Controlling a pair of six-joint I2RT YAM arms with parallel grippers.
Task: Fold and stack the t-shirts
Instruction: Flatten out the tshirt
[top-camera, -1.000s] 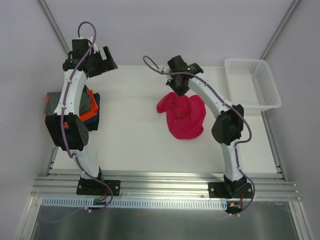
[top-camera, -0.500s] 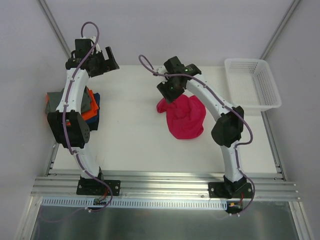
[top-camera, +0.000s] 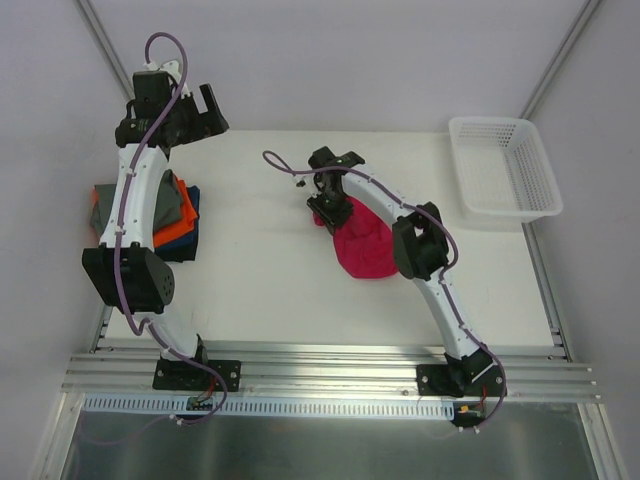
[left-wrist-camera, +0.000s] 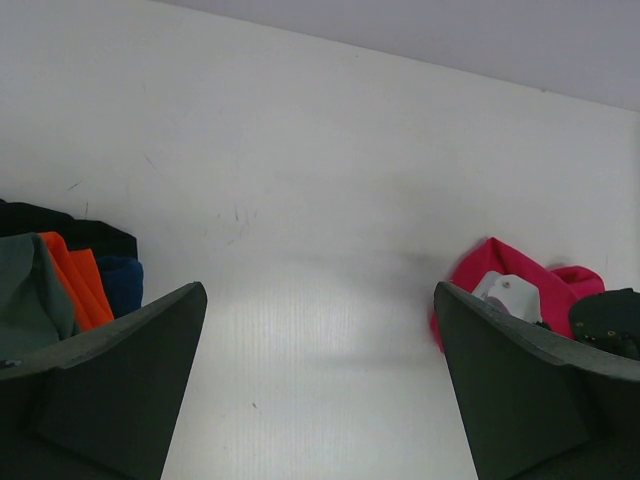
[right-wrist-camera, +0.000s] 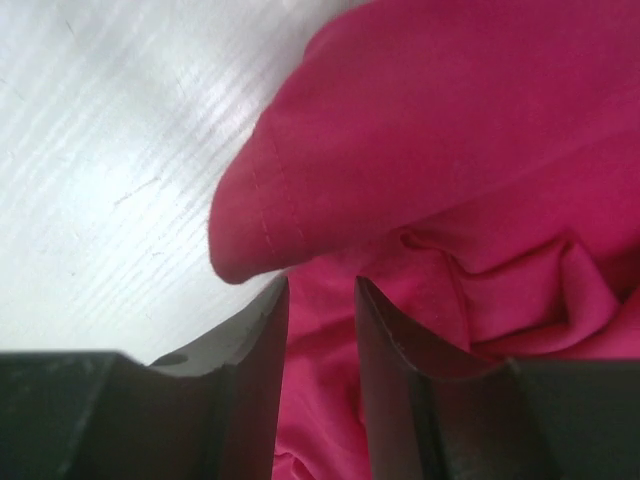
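Grey, orange, navy t-shirts (top-camera: 178, 222) stacked well left of pink t-shirt (top-camera: 368, 250). Left gripper (left-wrist-camera: 318, 298) up and left of pink t-shirt, jaws wide, holding nothing. Pink t-shirt crumpled, not yet folded. Right gripper (right-wrist-camera: 320, 290) down at its upper-left edge, jaws narrowly apart over a hemmed fold; can't tell whether pinching cloth. Risk: catching several bunched layers, or only a thin hem, so lifting a wad or slipping off instead of spreading flat. White mesh basket (top-camera: 488, 121) right of pink t-shirt, well apart, nothing visible inside.
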